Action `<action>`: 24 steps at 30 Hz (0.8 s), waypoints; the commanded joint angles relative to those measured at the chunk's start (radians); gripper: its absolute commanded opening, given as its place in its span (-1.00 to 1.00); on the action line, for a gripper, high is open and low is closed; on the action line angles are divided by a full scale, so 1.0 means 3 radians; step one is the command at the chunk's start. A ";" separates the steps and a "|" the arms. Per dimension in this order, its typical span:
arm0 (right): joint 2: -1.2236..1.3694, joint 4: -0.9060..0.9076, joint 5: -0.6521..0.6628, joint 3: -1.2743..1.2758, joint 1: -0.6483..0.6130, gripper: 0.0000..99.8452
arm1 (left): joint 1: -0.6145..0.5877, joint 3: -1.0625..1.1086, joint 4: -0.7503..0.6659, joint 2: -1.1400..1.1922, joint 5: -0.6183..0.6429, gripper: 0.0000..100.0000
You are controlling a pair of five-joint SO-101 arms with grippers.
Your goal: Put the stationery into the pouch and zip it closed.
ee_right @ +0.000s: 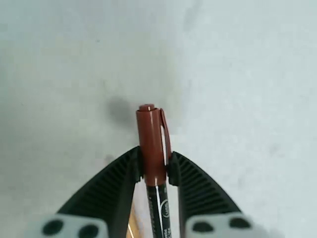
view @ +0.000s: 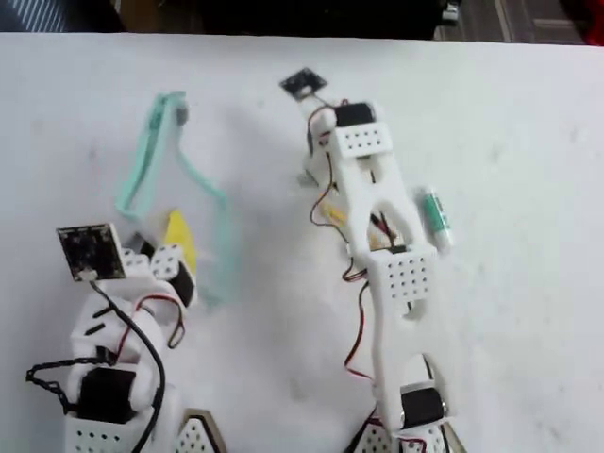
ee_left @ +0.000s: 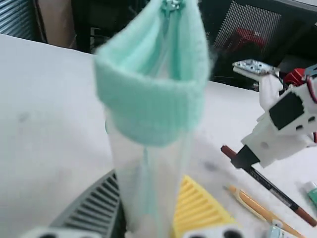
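Only unreadable print marks the pen (ee_right: pixel 153 171) in the right gripper (ee_right: pixel 154 157).

On the pouch (ee_left: pixel 148 99) I read the teal trim as soft, fuzzy cloth, the body as thin translucent film; the pen (ee_right: pixel 151 144) has a smooth, glossy brown plastic cap; the right gripper (ee_right: pixel 154 157) has ribbed, matt black plastic fingers (ee_right: pixel 116 183); the table (ee_right: pixel 64 64) looks matt white.

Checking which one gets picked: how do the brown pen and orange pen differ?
The brown pen is clamped in the right gripper; the orange pen lies free on the table. The brown pen's barrel is black; the orange pen's is orange. Both are outside the pouch.
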 commanded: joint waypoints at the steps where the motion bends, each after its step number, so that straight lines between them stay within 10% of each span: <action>1: -0.0100 0.0545 0.0026 -0.1043 0.0033 -0.97 | 0.0320 -0.0235 -0.0066 -0.0095 -0.0046 -0.95; 6: -0.0238 0.0703 0.0031 -0.2138 0.0125 -0.97 | 0.0990 -0.0220 -0.0041 -0.0095 -0.0501 -0.95; 24: -0.3690 0.0703 0.0020 0.0312 -0.0228 -0.97 | 0.1588 -0.0327 0.0031 -0.0095 -0.0629 -0.95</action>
